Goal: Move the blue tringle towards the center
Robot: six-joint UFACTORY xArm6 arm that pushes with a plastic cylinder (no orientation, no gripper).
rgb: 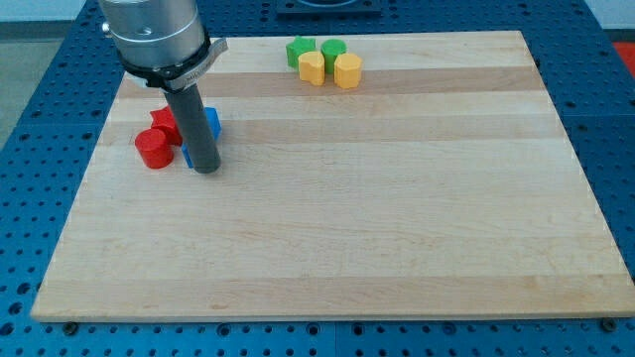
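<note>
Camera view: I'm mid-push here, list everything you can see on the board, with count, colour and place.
Red blocks: two, red, touching, near the board's left edge; the front one looks round.
Blue blocks: blue pieces, count and shape unclear, largely hidden behind the rod, right of the red ones.
Green blocks: two, green, top centre.
Yellow blocks: two, yellow, directly below the green ones, touching them.
Board: one, light wood.
My tip: one dark rod, against the blue pieces, on their lower side.

A robotics lab: a wooden surface (397,228) rests on a blue perforated mounting bench (40,119) beneath an industrial arm (154,35).
</note>
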